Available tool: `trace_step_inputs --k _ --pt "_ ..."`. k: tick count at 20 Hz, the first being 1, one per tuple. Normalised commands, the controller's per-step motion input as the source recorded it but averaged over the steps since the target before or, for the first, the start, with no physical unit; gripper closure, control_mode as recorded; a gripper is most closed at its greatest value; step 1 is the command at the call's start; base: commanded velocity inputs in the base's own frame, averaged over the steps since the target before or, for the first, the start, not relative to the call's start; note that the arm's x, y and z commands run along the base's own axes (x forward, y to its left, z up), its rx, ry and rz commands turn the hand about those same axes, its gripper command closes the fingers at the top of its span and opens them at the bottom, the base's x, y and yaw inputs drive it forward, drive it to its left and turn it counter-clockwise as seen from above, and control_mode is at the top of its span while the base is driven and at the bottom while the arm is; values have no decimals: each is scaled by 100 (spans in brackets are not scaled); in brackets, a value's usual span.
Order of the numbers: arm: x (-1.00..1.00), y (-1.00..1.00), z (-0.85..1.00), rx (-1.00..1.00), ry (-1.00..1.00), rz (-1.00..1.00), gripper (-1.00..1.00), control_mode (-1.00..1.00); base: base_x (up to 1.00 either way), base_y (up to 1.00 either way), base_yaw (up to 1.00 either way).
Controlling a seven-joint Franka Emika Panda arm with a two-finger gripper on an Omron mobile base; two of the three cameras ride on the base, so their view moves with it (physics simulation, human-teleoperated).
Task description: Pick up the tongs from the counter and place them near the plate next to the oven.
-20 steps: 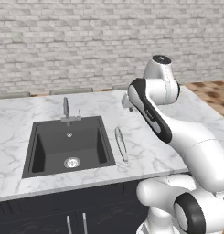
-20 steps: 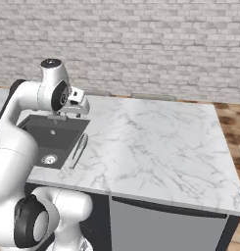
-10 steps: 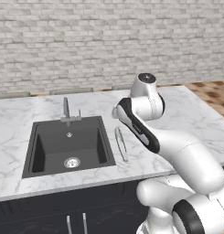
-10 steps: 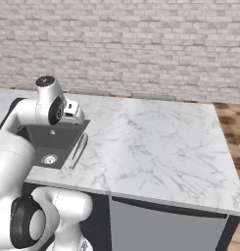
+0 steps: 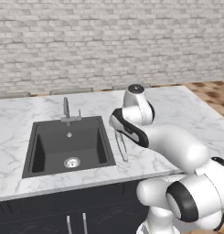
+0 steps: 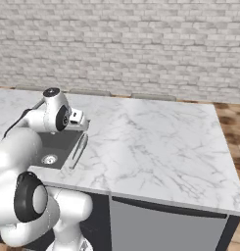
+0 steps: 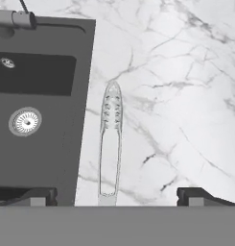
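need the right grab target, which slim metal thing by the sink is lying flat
The tongs, flat on the counter beside the sink's edge, between the open hand's tips. The faucet stands upright behind the basin.

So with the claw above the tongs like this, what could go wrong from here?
1. The tongs lie flat and thin on the counter, so the claw, its fingers spread wide, may close over them without catching.
2. They lie right beside the sink; a nudge could tip them in.
3. The tongs are long, and an off-centre grip could let them swing.
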Motion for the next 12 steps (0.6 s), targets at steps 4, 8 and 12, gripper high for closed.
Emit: trace_step_inputs --k 4,8,12 --pt "49 0 -59 0 7 0 -100 -100 0 0 0" --pt "56 0 -62 2 9 0 -100 -100 0 0 0" --pt "55 0 -46 1 8 0 -100 -100 0 0 0"
